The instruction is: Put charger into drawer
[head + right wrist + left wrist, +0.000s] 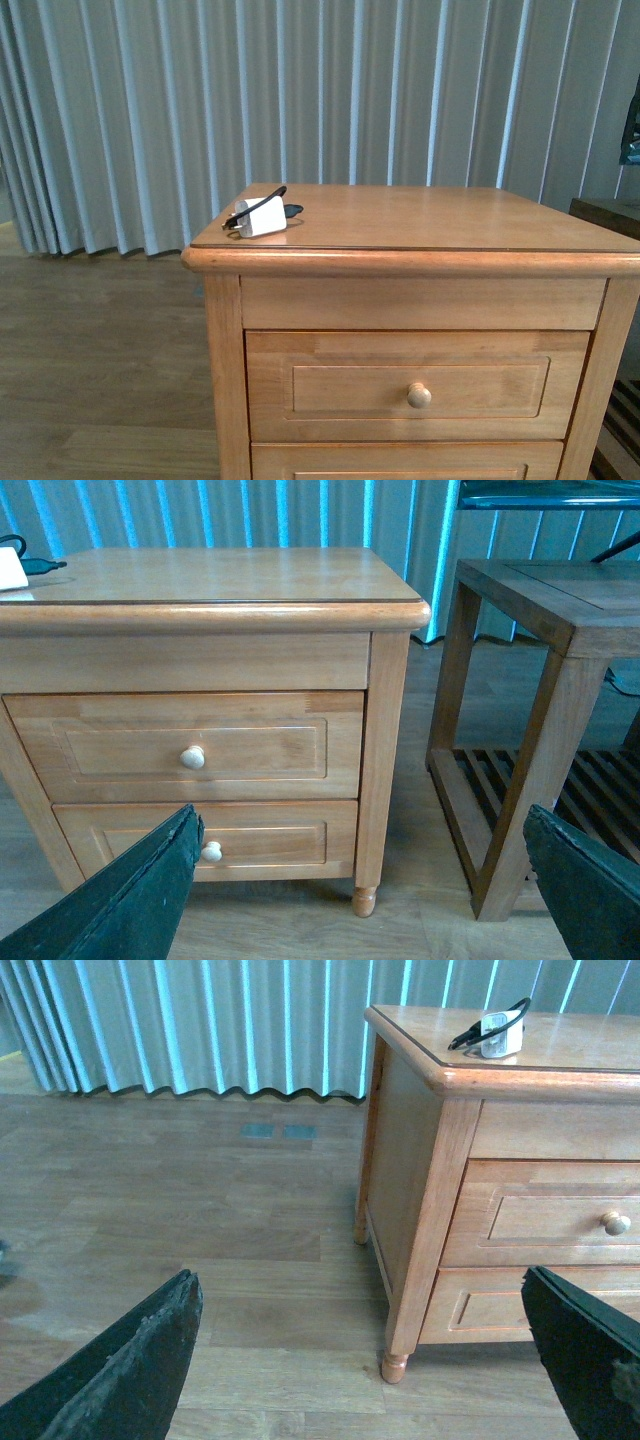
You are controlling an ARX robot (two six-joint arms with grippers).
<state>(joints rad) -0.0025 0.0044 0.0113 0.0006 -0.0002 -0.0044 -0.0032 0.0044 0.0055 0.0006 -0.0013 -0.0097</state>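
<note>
Left gripper (357, 1282) and right gripper (360, 815) are wide open, empty. Charger (262, 222) lies on the cabinet (450, 225), near its left front corner; drawer (418, 386) is closed. Risk: small knob (419, 395) may slip from the grip; cable (268, 199) may snag.

The charger (262, 222) lies on top of the nightstand (430, 225), near its front left corner, its cable (268, 200) running across it; the drawer (340, 388) sits shut just under the top, its knob (419, 396) centred; a lower drawer (400, 462) sits directly beneath; a curtain (300, 90) hangs behind; a side table (560, 600) stands just right of the nightstand.
</note>
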